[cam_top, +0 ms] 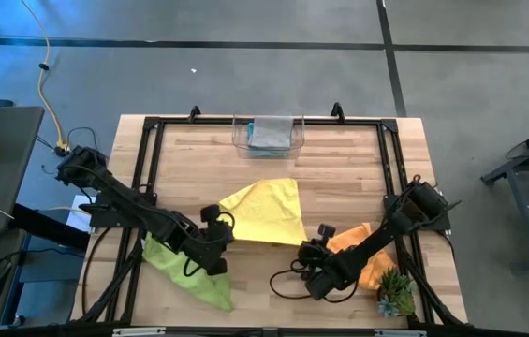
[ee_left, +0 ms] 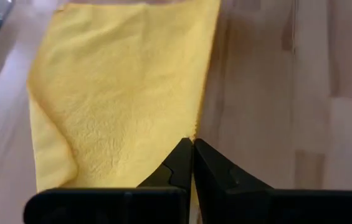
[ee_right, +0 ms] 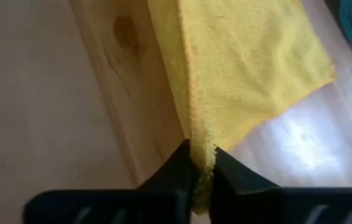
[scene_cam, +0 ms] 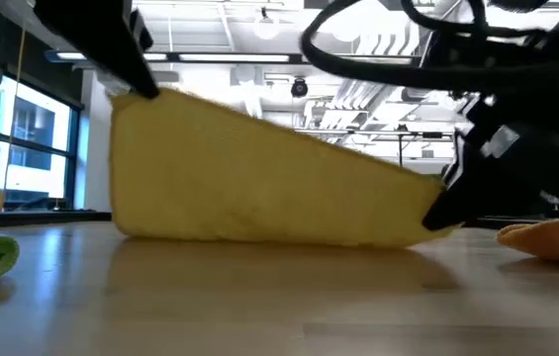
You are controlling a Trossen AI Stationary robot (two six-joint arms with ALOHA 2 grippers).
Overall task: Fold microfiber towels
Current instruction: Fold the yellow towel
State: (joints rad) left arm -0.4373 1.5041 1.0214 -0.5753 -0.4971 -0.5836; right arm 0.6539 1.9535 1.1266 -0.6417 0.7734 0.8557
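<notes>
Fold step on yellow towel (cam_top: 266, 211) at mid-bench: left gripper (ee_left: 192, 144) and right gripper (ee_right: 200, 151) each pinch a near corner, lifted, next lower the near edge on the near side and let go with the left gripper, with green towel (cam_top: 184, 271), orange towel (cam_top: 369, 253) and plant (cam_top: 396, 292) close by.

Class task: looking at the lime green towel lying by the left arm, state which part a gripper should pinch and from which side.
Pinch the lime green towel at its pointed corner nearest the table's front edge, coming from above. It lies flat and that corner lies clear of the left arm.
</notes>
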